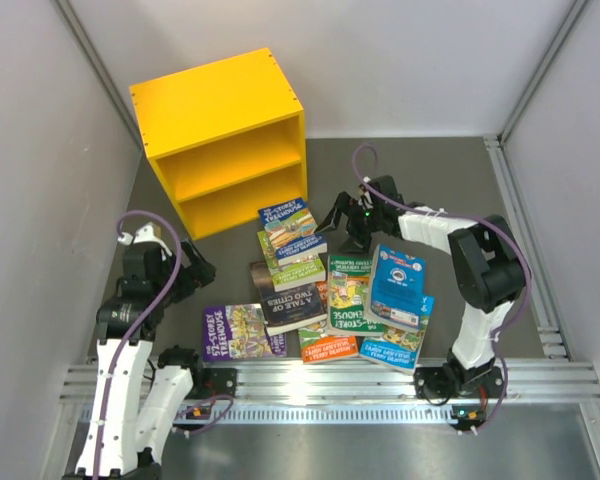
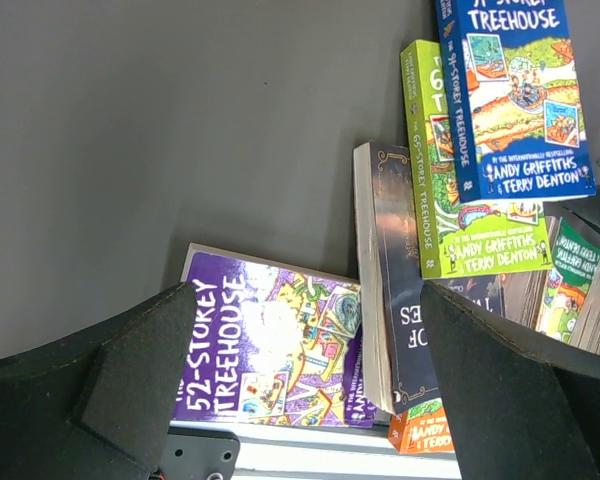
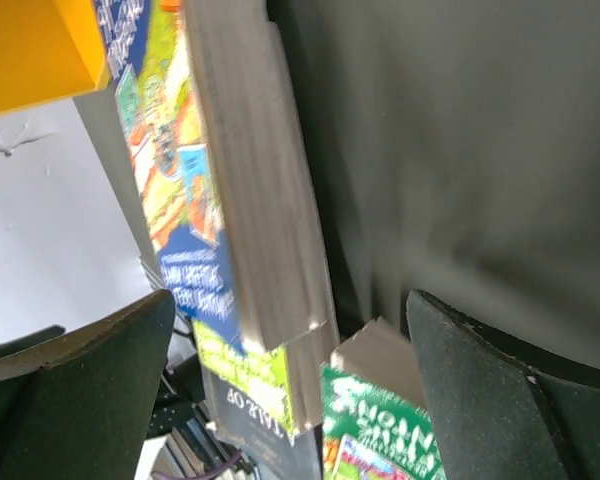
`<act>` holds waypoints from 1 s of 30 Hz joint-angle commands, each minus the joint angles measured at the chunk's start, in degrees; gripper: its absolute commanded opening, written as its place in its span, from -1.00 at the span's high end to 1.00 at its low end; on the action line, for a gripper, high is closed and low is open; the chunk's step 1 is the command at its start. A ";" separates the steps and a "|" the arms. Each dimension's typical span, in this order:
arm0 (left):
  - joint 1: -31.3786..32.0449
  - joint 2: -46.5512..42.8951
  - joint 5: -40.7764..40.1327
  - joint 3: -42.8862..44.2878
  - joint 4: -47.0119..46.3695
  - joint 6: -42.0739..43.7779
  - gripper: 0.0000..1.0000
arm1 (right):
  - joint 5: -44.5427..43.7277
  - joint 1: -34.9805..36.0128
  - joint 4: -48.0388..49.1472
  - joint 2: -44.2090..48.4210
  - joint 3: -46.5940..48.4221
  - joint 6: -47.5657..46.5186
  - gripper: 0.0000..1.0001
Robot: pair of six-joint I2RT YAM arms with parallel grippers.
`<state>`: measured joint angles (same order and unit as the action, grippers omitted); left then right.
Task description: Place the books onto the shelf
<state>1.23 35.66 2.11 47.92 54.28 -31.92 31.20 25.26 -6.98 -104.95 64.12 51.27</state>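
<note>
Grip, right: your right pincer stands wide and holds nothing; in the wrist view the page edges of the stacked books run between its fingers.
Pose, right: your arm rises from its base, bends at the elbow and reaches left, with the wrist low at the stack's right side.
Grip, left: your left pincer is wide as well and empty, hovering near the purple book.
Pose, left: your arm is folded close, its wrist turned right toward the pile.
Books: all lie on the table. The blue Treehouse book tops the green book, which rests on the dark book. The bright blue book lies on others to the right.
Shelf: the yellow shelf stands at the back, just left of centre, its open side facing the pile, near the blue Treehouse book.
</note>
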 commanded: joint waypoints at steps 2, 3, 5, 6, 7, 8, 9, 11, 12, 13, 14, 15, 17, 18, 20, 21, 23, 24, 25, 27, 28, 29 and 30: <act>-0.09 -0.24 0.09 -0.55 -0.41 0.72 -0.96 | 1.49 0.58 6.45 -3.68 1.45 3.31 -0.93; -0.09 -0.24 0.00 -0.64 -0.40 0.72 -0.96 | 1.84 0.93 8.02 -4.21 1.88 3.58 -0.91; -0.09 -0.41 -0.09 -0.55 -0.32 0.63 -0.96 | 2.72 1.99 9.44 -5.96 2.50 4.10 -0.77; -0.09 -0.42 -0.09 -0.55 -0.23 0.63 -0.96 | 3.07 2.25 10.23 -6.41 2.68 4.54 -0.71; -0.09 -0.50 -0.17 -0.55 -0.23 0.63 -0.96 | 3.60 2.78 11.02 -7.02 2.59 4.89 -0.53; -0.09 -0.59 -0.26 -0.64 -0.32 0.63 -0.96 | 3.78 2.96 12.42 -7.20 2.42 5.68 -0.44; -0.01 -0.42 -0.18 -0.64 -0.23 0.72 -0.96 | 3.87 3.04 12.87 -7.29 2.24 5.95 -0.33; -0.09 -0.24 -0.09 -0.64 -0.14 0.72 -0.96 | 4.13 3.22 13.48 -7.64 2.24 6.39 0.03; -0.09 -0.15 0.00 -0.64 -0.05 0.81 -0.96 | 4.31 3.22 13.57 -7.64 2.33 6.39 0.22; -0.01 0.02 0.09 -0.64 -0.05 0.81 -0.96 | 4.39 3.22 13.58 -7.55 2.41 6.30 0.31; 0.00 0.02 0.00 -0.64 -0.14 0.81 -0.96 | 4.39 3.22 13.58 -7.38 2.42 6.13 0.38; 0.00 0.20 0.17 -0.72 -0.23 0.81 -0.96 | 4.39 3.22 13.58 -7.20 2.33 6.04 0.44; -0.18 0.29 0.18 -0.72 -0.23 0.81 -0.96 | 4.39 3.22 13.58 -6.42 2.24 5.78 0.59; -0.18 0.37 0.26 -0.72 -0.14 0.81 -0.96 | 4.48 3.13 13.49 -6.15 1.98 5.69 0.65; -0.18 0.38 0.26 -0.72 -0.23 0.81 -0.96 | 4.40 2.96 12.62 -5.01 1.89 4.90 0.88; -0.18 0.38 0.35 -0.81 -0.23 0.81 -0.96 | 4.22 2.78 12.00 -4.40 1.89 4.46 0.95; -0.18 0.38 0.35 -0.81 -0.14 0.81 -0.96 | 3.61 2.34 10.51 -2.38 2.06 3.32 1.00; -0.18 0.29 0.26 -0.81 -0.23 0.81 -0.96 | 3.52 2.17 10.06 -1.67 2.24 3.05 1.00; -0.18 0.29 0.26 -0.81 -0.23 0.72 -0.96 | 3.17 1.91 9.45 -0.45 2.68 2.62 1.00; -0.18 0.11 0.18 -0.81 -0.23 0.63 -0.95 | 2.99 1.99 7.52 0.61 4.17 1.82 1.00; -0.18 0.20 0.18 -0.81 -0.32 0.63 -0.95 | 3.34 2.16 7.42 1.49 4.61 1.73 1.00; -0.18 0.20 0.09 -0.81 -0.23 0.55 -0.95 | 3.51 2.34 7.42 1.76 5.40 2.17 1.00; -0.27 0.20 0.18 -0.81 -0.23 0.55 -0.94 | 3.60 2.43 7.34 2.11 5.84 2.26 1.00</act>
<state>1.21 35.88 2.11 47.42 54.33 -31.75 34.26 27.09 0.19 -107.59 65.60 55.13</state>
